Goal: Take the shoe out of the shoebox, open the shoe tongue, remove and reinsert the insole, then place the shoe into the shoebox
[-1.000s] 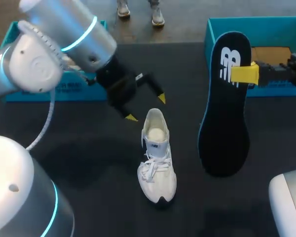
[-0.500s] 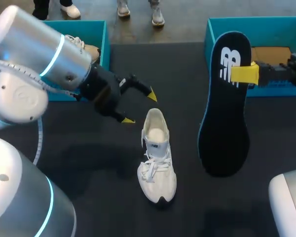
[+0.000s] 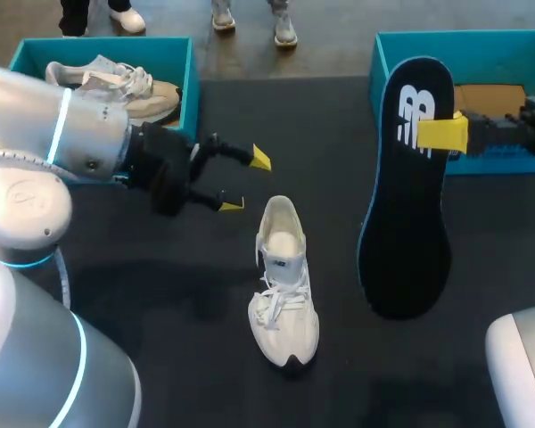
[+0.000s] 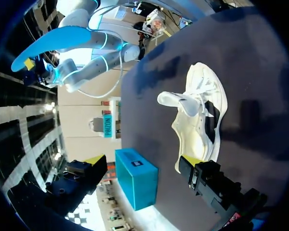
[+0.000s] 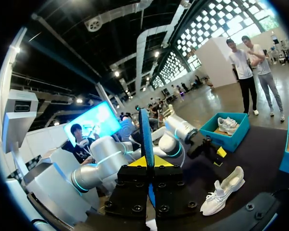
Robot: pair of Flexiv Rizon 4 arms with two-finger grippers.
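Hovering with fingers spread, the left gripper (image 3: 245,182) sits just beside the heel of the white shoe (image 3: 283,285) lying on the table (image 3: 187,303). I'd have it steady that heel first, so the insole (image 3: 408,205), pinched aloft by the right gripper (image 3: 443,134) near the shoebox (image 3: 517,40), slides in toe-first.
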